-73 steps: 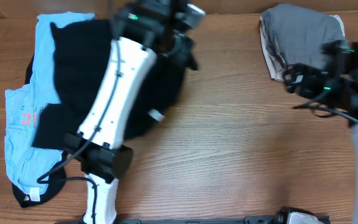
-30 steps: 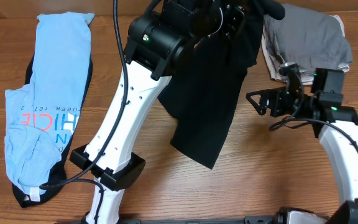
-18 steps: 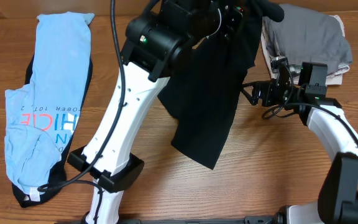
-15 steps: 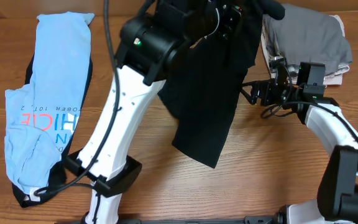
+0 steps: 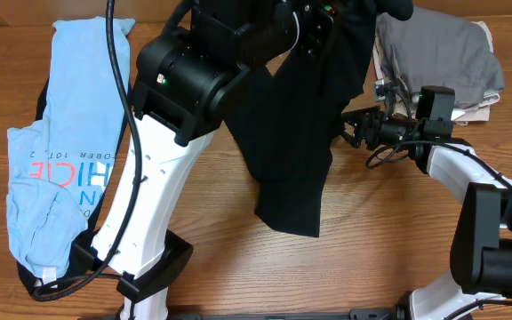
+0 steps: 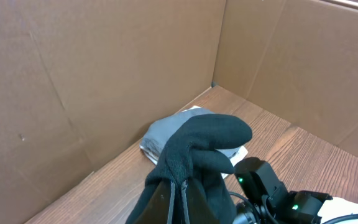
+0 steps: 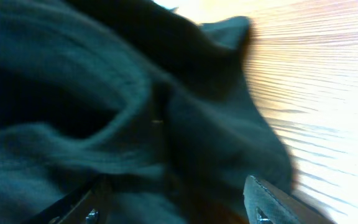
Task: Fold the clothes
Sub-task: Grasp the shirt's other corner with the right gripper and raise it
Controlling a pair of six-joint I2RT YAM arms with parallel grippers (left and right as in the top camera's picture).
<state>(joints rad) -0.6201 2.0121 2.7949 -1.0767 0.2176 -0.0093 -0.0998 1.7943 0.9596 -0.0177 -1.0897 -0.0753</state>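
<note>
A black T-shirt (image 5: 296, 133) of the clothes hangs from my left gripper (image 5: 361, 14), which is raised high at the back centre. Its lower hem trails on the table. In the left wrist view my left gripper (image 6: 182, 200) is shut on a bunched fold of the black T-shirt (image 6: 207, 140). My right gripper (image 5: 351, 132) is at the shirt's right edge. In the right wrist view its fingers (image 7: 272, 200) stand wide apart with the black T-shirt (image 7: 104, 106) filling the gap between them.
A light blue printed shirt (image 5: 69, 133) lies at the left on top of another black garment (image 5: 34, 283). A folded grey garment (image 5: 438, 53) sits on a beige one (image 5: 382, 76) at the back right. Cardboard walls (image 6: 104, 68) stand behind the table.
The left arm lifted the black T-shirt off the left pile to the centre and now holds it still. The right gripper moved left to the shirt's edge, and its jaws have narrowed a little.
</note>
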